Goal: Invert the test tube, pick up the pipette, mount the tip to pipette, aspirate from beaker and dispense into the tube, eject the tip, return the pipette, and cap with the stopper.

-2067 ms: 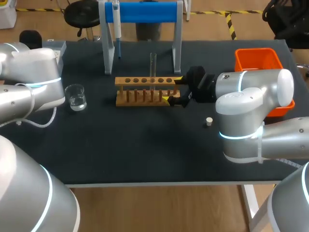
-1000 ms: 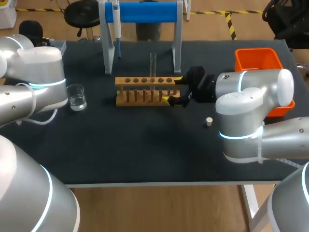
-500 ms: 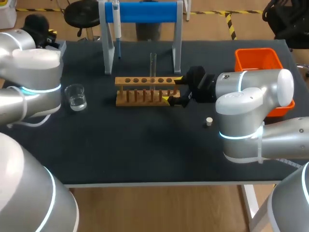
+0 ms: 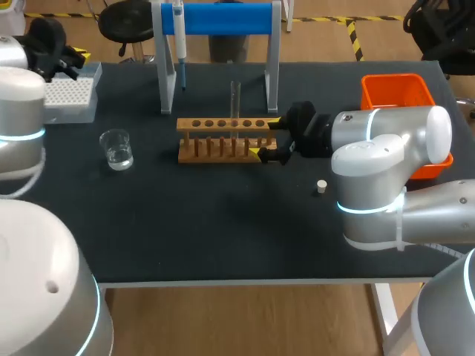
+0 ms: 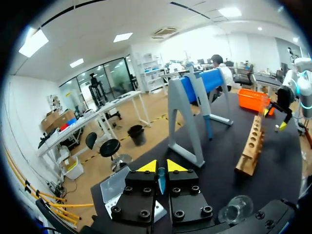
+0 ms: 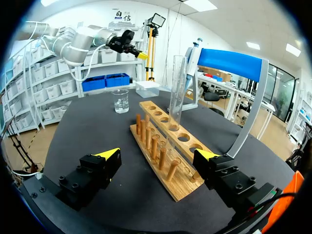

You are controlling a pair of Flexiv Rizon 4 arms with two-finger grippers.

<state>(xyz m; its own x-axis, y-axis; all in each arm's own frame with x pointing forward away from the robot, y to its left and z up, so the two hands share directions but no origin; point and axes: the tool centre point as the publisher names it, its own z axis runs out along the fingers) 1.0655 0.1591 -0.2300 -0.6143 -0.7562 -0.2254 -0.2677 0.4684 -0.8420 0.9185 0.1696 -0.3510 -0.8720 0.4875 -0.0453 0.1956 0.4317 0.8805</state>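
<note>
Black tabletop (image 4: pixel 223 222) carries a wooden rack (image 4: pixel 223 141) with the test tube (image 4: pixel 235 100) standing upright in one of its holes. The right gripper (image 4: pixel 266 137) is spread wide, a finger on each side of the rack's end, grasping nothing. The left gripper (image 5: pixel 161 166) hangs near the tip box (image 4: pixel 68 95), its fingers drawn together on something thin. The pipette (image 4: pixel 179 37) hangs on the blue stand (image 4: pixel 223 18). The beaker (image 4: pixel 116 148) sits left of the rack, and the stopper (image 4: pixel 321 186) lies to its right.

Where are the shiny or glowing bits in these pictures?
Head view: pale glowing rings on the left arm and right arm, and glints on the beaker. Right wrist view: light streaks along the test tube. Left wrist view: the beaker's rim sparkles.
</note>
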